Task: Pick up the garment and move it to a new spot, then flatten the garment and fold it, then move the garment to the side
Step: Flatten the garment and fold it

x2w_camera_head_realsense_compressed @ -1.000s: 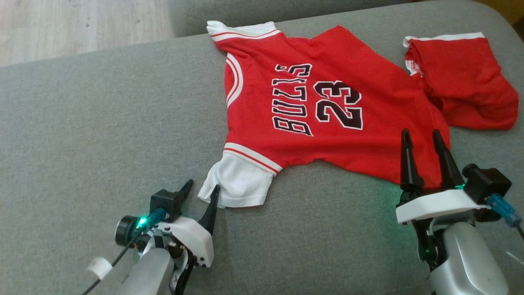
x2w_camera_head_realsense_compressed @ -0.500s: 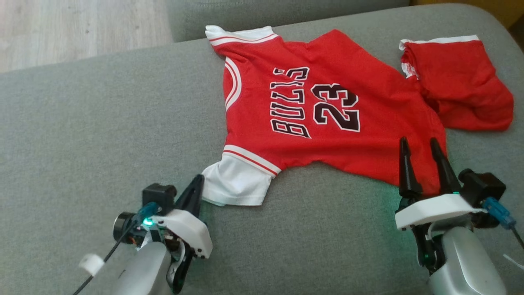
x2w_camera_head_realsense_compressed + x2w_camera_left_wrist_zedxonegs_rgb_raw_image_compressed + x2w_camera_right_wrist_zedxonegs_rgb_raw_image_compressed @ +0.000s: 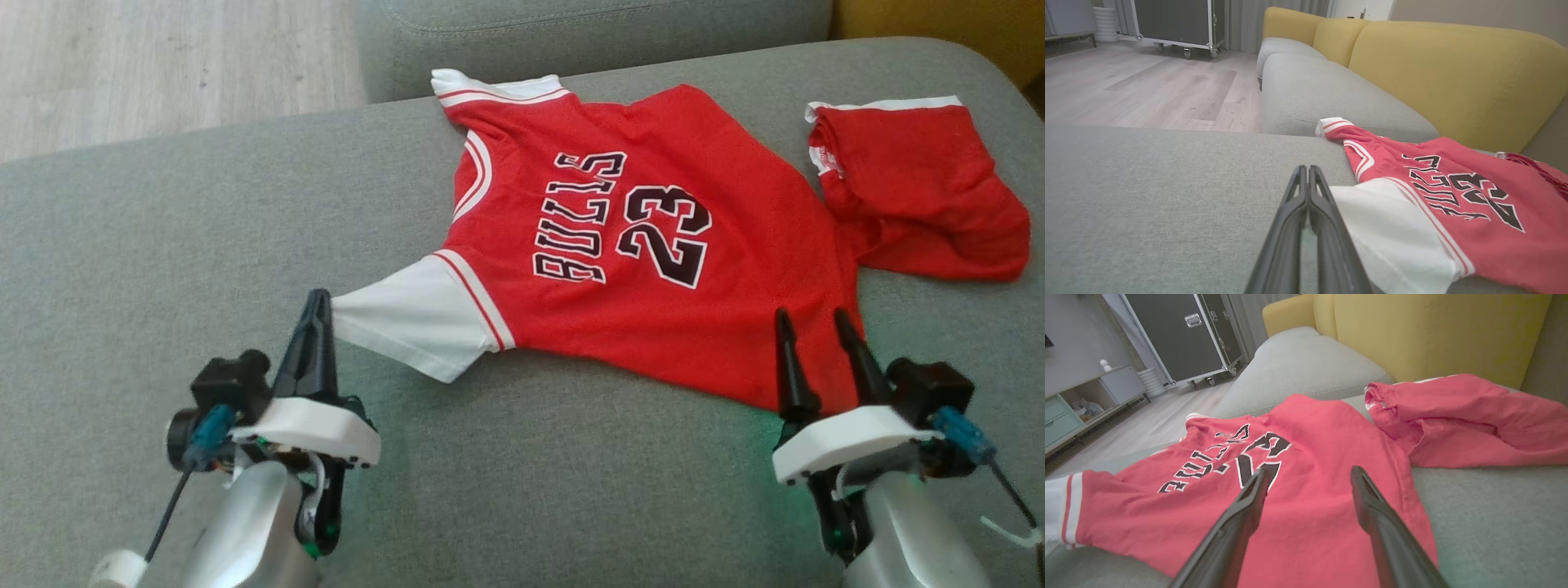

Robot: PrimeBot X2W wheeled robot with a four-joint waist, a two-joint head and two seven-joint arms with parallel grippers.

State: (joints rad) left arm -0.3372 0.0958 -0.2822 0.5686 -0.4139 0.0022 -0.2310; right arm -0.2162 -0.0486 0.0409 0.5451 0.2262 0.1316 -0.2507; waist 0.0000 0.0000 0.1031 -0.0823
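Note:
The garment (image 3: 653, 269) is a red jersey with "BULLS 23" on it and white sleeves, lying mostly flat on the grey sofa seat (image 3: 163, 245). My left gripper (image 3: 320, 304) is shut on the tip of the near white sleeve (image 3: 408, 318), which stretches taut towards it. In the left wrist view the shut fingers (image 3: 1306, 171) lie low over the seat, with the sleeve (image 3: 1392, 228) just to their right. My right gripper (image 3: 810, 320) stands open over the jersey's near hem. The right wrist view has its fingers (image 3: 1311, 470) spread above the red cloth (image 3: 1298, 428).
A second red piece of clothing (image 3: 914, 196) with white trim lies crumpled right of the jersey, touching it. A yellow backrest (image 3: 1453, 73) rises behind the seat. Wooden floor (image 3: 163, 65) lies beyond the sofa's far left edge, with a wheeled black case (image 3: 1175, 20) on it.
My left gripper has shut on the white sleeve and drawn it left, so the bunched sleeve now lies stretched out. The right gripper has stayed open at the hem.

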